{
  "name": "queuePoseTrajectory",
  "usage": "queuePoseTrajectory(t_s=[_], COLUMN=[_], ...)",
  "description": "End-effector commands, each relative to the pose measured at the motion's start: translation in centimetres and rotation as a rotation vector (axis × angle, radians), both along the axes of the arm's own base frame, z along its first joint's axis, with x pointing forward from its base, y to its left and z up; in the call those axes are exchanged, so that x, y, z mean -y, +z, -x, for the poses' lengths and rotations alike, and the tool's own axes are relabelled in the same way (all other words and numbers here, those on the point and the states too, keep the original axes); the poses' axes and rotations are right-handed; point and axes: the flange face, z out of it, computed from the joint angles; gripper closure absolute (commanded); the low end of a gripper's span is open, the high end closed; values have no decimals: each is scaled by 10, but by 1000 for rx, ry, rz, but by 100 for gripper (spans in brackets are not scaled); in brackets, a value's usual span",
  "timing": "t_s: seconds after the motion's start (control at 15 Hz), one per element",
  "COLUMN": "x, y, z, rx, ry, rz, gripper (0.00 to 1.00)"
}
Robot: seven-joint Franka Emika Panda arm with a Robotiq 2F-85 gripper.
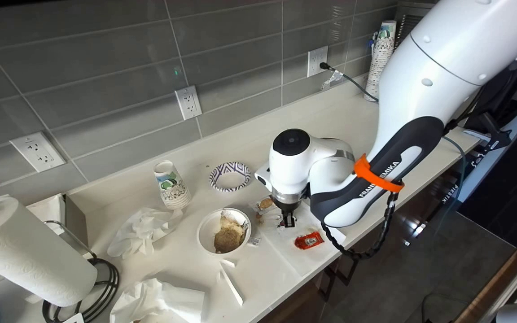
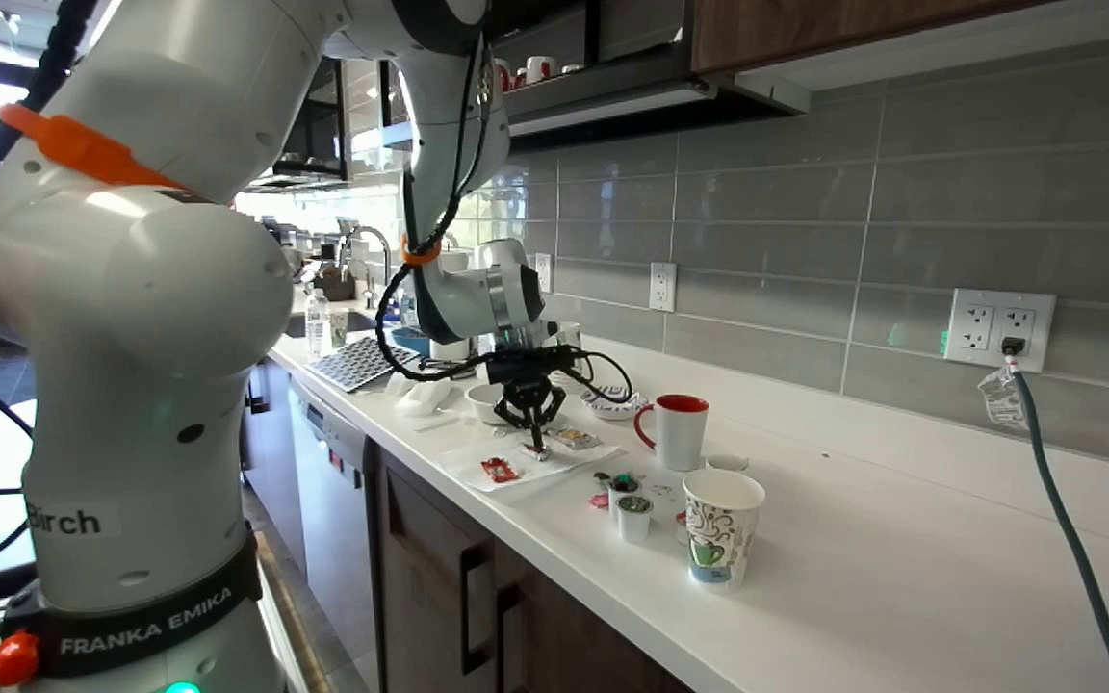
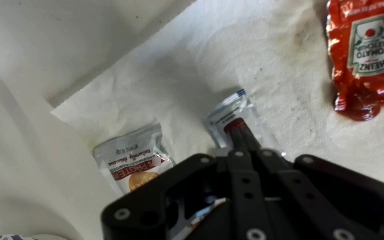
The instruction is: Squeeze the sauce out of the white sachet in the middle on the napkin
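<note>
Gripper [image 3: 243,135]: fingers pressed together, tips over the white sachet [image 3: 223,115]. White sachet: on the napkin [image 3: 172,80], one end hidden; no sauce visible, squeezing judged mostly left to do. Heinz ketchup packet [image 3: 367,55]: apart, bare napkin between. Counter [image 1: 263,278]: front edge near napkin; bowl [image 1: 205,233] just beside.

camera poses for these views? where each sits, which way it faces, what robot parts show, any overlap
An exterior view: sits high, angled down across the counter toward the tiled wall; arm and gripper show.
An exterior view: close by the robot's base, looking along the counter; base, arm and gripper show.
Wrist view: on the arm by the gripper, facing down at napkin and white sachet; fingers show.
Shared: gripper and napkin in both exterior views; red packet in all three.
</note>
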Motion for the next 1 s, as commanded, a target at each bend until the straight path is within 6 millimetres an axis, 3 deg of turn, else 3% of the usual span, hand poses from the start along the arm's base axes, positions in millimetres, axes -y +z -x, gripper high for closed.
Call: queuePoseTrajectory(t_s=[0.0,0.47,0.93], x=[2,2,-2], y=[-6,-7,-29], z=[6,3,7], rx=[-19,6,-23], ry=[-30,-67,-77], rz=[-4,-30,-48], gripper=[100,100,100])
